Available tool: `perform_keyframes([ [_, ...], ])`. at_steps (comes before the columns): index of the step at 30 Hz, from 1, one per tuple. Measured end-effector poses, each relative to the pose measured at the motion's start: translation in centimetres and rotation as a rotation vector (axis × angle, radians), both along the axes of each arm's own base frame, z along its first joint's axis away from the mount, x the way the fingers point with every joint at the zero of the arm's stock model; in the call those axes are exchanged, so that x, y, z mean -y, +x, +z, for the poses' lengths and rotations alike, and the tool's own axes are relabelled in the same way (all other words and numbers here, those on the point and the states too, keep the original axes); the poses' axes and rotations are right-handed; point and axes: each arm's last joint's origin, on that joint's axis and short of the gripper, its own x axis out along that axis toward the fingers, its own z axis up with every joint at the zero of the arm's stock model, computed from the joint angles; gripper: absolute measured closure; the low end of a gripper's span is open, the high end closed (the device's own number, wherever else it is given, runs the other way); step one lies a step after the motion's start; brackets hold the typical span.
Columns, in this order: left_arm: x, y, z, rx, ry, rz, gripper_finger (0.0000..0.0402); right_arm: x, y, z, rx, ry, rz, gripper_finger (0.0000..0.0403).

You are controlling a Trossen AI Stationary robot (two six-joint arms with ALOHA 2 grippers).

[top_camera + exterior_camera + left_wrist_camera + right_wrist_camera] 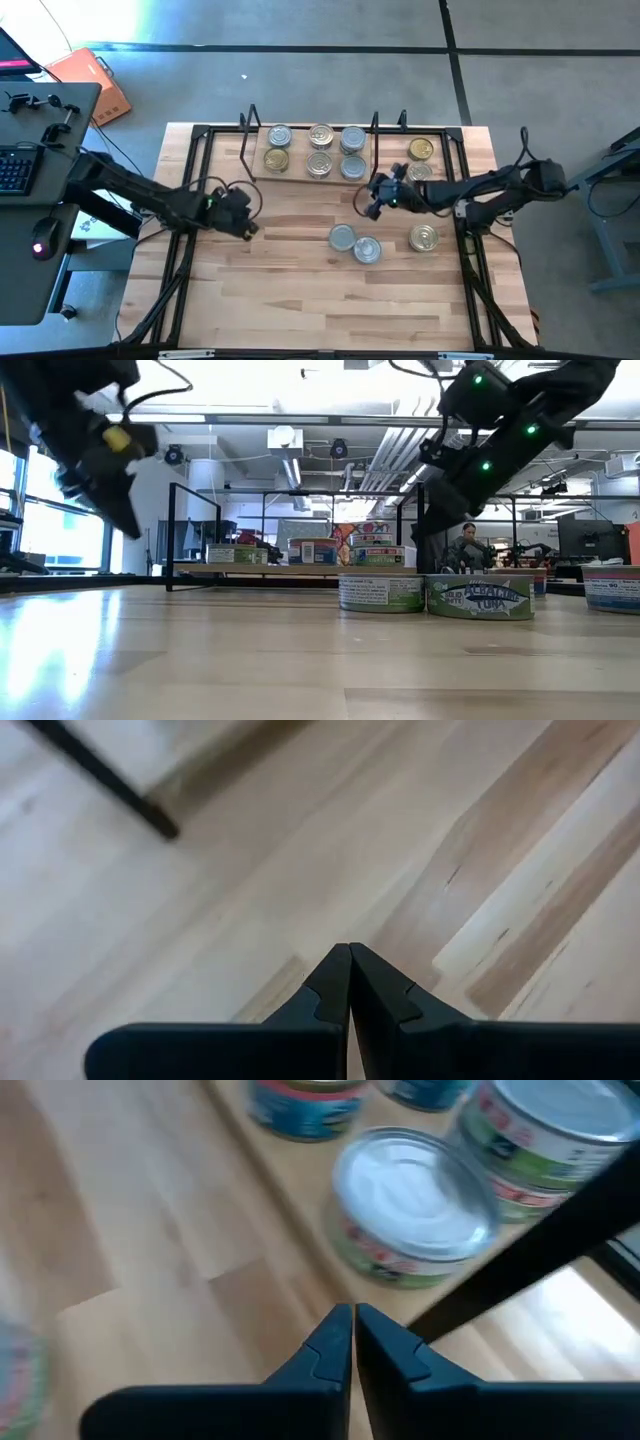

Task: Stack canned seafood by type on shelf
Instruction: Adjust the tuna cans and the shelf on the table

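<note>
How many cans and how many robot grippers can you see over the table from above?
Cans: 11 seen from above
Grippers: 2, the left gripper and the right gripper, both shut and holding nothing
Total: 13

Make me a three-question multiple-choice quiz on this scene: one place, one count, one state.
1. Where is the right gripper? A over the table just before the shelf; B at the table's front edge; C behind the shelf.
2. How many tins stand on the table before the shelf? A one; B three; C six.
3. Its fingers are: A open; B shut on a tin; C shut, empty.
A, high view shows it there; B, a pair plus one apart; C, wrist view shows them touching, nothing between.
</note>
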Motion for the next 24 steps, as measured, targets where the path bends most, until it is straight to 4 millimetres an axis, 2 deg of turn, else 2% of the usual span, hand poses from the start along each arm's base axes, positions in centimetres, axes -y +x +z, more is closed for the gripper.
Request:
perform_keyframes([
  [10, 0.3, -2.1, -3.0, 0.01, 0.07, 0.101, 0.0401, 2.6, -0.5, 0.0, -0.003, 0.0, -0.102, 0.0402],
  [15, 0.1, -2.4, -4.5, 0.061, 0.091, 0.103, 0.0402, 3.6, -0.7, -0.1, -0.012, -0.001, -0.138, 0.0402],
  [20, 0.0, -2.4, -5.8, 0.131, 0.111, 0.071, 0.0401, 3.9, -0.8, -0.1, -0.021, -0.001, -0.132, 0.0403],
  [24, -0.1, -2.4, -5.9, 0.146, 0.13, 0.065, 0.0401, 3.7, -0.8, -0.1, -0.025, -0.009, -0.127, 0.0403],
])
